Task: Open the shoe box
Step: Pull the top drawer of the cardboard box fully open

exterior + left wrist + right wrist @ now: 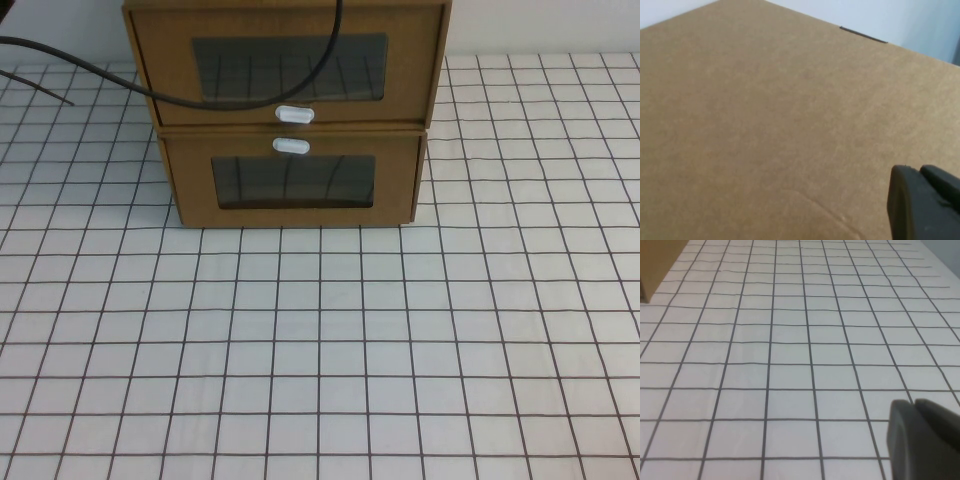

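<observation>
Two brown cardboard shoe boxes are stacked at the back of the table. The upper box point(285, 65) and the lower box point(292, 180) each have a dark window in the front. Both fronts are shut, the upper with a white handle point(295, 114) and the lower with one point(291, 146). My left gripper point(919, 170) is shut on nothing, just above the flat cardboard top point(765, 115). My right gripper point(914, 404) is shut and empty, low over the gridded table, with a box corner point(655, 265) far from it. Neither gripper shows in the high view.
A black cable point(100, 70) runs from the left across the upper box's front. The white tablecloth with a dark grid point(320, 350) spreads in front of the boxes and to their right. A pale wall stands behind the boxes.
</observation>
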Tool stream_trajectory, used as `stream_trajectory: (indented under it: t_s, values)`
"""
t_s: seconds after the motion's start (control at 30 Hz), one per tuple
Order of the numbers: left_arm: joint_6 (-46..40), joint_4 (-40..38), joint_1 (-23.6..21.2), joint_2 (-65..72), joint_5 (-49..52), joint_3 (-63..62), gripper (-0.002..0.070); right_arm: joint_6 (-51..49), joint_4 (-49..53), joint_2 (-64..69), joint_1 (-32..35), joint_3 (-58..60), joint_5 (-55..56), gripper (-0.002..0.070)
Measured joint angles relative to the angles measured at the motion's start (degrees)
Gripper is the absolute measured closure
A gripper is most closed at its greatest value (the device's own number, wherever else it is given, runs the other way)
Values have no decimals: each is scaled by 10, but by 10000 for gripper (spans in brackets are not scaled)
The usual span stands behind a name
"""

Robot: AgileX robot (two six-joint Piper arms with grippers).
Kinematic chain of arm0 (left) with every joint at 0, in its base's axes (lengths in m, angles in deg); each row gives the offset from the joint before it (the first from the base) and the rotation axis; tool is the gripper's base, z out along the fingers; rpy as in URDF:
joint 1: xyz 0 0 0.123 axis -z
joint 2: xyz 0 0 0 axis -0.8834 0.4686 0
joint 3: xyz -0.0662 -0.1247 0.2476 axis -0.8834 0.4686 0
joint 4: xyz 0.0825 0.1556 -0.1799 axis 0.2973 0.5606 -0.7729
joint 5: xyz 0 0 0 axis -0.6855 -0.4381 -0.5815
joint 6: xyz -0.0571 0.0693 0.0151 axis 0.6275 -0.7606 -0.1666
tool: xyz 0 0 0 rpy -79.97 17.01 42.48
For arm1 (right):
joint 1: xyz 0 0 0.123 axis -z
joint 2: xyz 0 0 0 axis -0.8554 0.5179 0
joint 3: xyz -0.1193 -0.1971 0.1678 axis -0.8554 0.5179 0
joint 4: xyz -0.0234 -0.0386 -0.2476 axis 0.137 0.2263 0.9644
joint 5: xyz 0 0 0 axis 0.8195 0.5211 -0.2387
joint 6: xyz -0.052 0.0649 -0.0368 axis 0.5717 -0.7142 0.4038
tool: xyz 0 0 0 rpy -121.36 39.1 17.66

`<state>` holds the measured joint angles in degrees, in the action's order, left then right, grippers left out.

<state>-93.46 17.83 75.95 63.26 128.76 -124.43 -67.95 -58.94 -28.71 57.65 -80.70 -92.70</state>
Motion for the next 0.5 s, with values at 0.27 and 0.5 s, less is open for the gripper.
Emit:
stream_trajectory:
  t_s: [0.27,0.5]
  values:
    - [-1,8,0,0,2,0,677,0,1,0,0,0,0,690]
    - [-1,18,0,0,7,0,677,0,-1,0,0,0,39,689]
